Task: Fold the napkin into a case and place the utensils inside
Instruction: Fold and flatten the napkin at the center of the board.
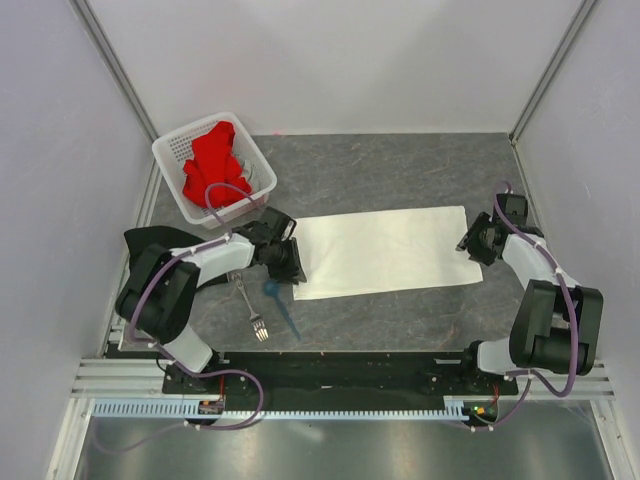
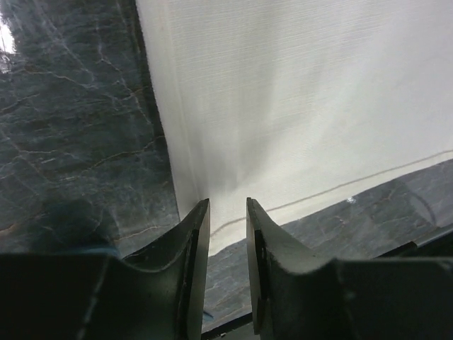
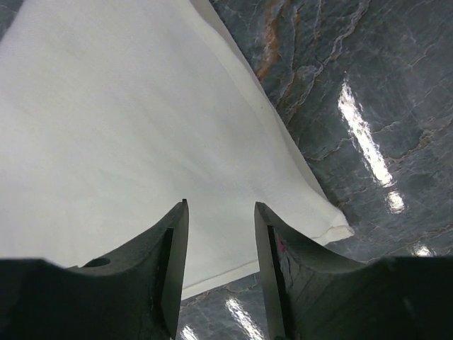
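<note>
A dark grey marble-patterned table point(image 1: 400, 160) carries the napkin point(image 1: 385, 250), a large cream-white fabric cloth lying flat as a layered rectangle at centre. The left gripper point(image 2: 228, 205) sits at the napkin's near-left corner with its jaws narrowly parted and nothing clamped. The right gripper point(image 3: 221, 207) sits at the right edge, over the cloth, with its jaws wider apart and also not gripping. The thin silver metal fork point(image 1: 252, 310) and the small blue plastic spoon point(image 1: 278, 302) lie near-left of the napkin.
</note>
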Controlling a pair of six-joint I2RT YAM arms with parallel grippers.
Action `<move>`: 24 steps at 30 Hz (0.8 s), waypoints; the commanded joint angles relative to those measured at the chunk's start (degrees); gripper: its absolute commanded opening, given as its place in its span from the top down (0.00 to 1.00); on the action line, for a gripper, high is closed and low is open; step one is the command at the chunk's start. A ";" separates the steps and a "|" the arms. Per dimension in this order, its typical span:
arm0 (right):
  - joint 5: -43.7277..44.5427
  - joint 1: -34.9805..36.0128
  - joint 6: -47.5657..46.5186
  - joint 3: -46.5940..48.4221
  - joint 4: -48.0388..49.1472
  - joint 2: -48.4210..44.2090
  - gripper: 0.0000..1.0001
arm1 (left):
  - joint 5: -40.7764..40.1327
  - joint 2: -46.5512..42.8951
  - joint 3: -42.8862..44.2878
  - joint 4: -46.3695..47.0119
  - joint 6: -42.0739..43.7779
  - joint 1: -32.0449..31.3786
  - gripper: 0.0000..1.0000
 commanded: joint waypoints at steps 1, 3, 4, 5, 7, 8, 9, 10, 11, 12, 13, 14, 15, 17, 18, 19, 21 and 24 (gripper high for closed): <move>2.09 -0.90 1.07 -3.39 4.02 1.00 0.51 | -1.04 3.54 0.27 3.87 2.38 0.14 0.66; 2.71 -2.30 1.69 -4.46 4.47 2.14 0.51 | 0.35 7.05 2.11 3.78 2.55 0.14 0.66; 3.32 -2.66 2.39 -5.42 4.47 2.32 0.51 | 0.45 7.94 2.64 3.87 2.55 0.14 0.66; 3.42 -3.27 2.83 -6.12 4.47 2.41 0.51 | 0.36 8.56 3.17 4.13 2.20 -0.03 0.66; 3.42 -5.56 3.88 -8.23 3.94 2.15 0.51 | 0.36 10.23 5.01 4.40 2.20 -0.12 0.66; 4.90 -6.17 4.41 -8.76 3.50 1.80 0.51 | 0.89 10.32 5.80 4.49 2.46 -0.12 0.67; 5.35 -6.61 4.24 -9.12 2.72 0.58 0.51 | 0.28 10.15 7.46 4.22 2.72 -0.38 0.67; 5.79 -6.71 3.89 -9.29 2.36 -0.30 0.51 | -0.94 8.49 8.18 3.27 3.16 -0.82 0.67; 5.53 -6.71 2.06 -9.29 1.92 -1.44 0.51 | -2.09 7.17 8.79 2.73 4.21 -1.78 0.66; 5.18 -6.18 0.91 -9.03 1.57 -3.89 0.49 | -3.84 5.85 10.02 1.68 4.74 -2.05 0.65; 5.61 -5.31 0.03 -8.07 1.04 -5.31 0.46 | -4.55 3.23 10.46 -0.50 5.27 -2.58 0.64; 7.18 -1.99 -0.85 -7.37 0.60 -8.11 0.43 | -5.25 1.90 10.64 -1.83 6.06 -2.67 0.62; 8.59 0.30 -1.81 -6.49 -0.27 -9.44 0.35 | -6.65 0.58 9.95 -2.80 6.24 -2.67 0.62; 10.97 8.01 -2.26 -3.07 -1.33 -11.29 0.29 | -7.72 -4.08 8.54 -4.91 5.98 -2.58 0.62; 11.85 10.50 -2.52 -1.84 -1.77 -11.30 0.26 | -8.77 -5.92 6.10 -5.09 5.72 -2.58 0.62; 11.60 13.39 -2.87 0.61 -1.51 -11.04 0.25 | -8.78 -8.99 4.60 -5.01 4.67 -2.24 0.64; 7.06 20.78 -4.71 4.13 1.20 -8.23 0.25 | -5.90 -11.73 -0.05 -3.96 3.52 -1.45 0.67; 5.87 32.99 -6.13 11.06 2.36 -0.51 0.27 | -2.11 -15.43 -5.78 -0.71 0.54 0.92 0.76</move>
